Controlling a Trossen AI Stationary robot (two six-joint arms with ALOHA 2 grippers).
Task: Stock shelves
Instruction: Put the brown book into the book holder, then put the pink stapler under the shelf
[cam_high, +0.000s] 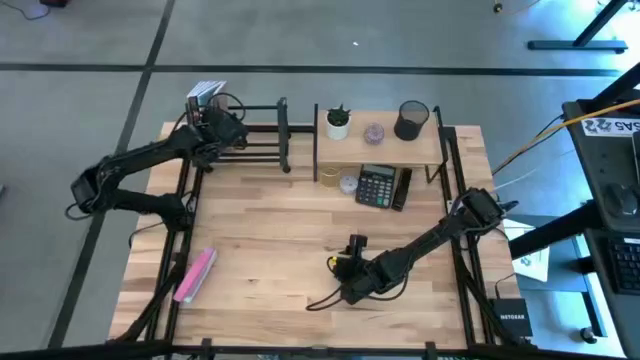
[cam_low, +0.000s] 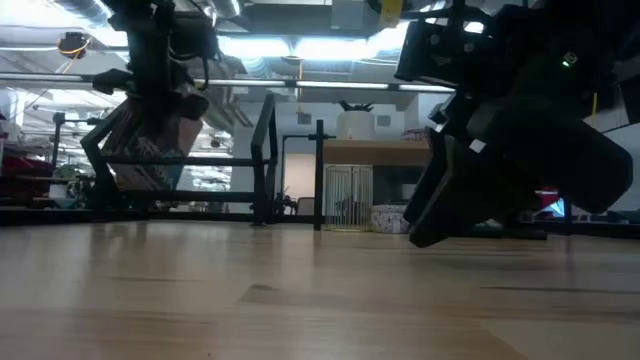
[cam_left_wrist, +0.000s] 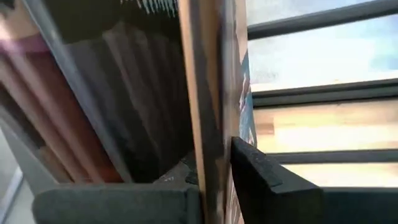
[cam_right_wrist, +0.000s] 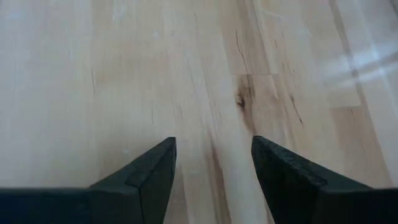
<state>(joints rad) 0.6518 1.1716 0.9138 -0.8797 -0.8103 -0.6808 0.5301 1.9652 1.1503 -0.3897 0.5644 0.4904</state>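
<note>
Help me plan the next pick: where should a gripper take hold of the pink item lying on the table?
Grip the pink item across its narrow width near the middle, coming straight down. It lies flat and elongated on the table with open wood along both long sides.

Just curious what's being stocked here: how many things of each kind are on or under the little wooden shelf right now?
Small potted plant: 1
Small purple thing: 1
Dark cup: 1
Calculator, leaning under the wooden shelf: 1
Pale round thing beside it: 1
Gold wire cup: 1
Black upright item beside the calculator: 1
Total: 7 that I can make out; others may be hidden under the top board.
</note>
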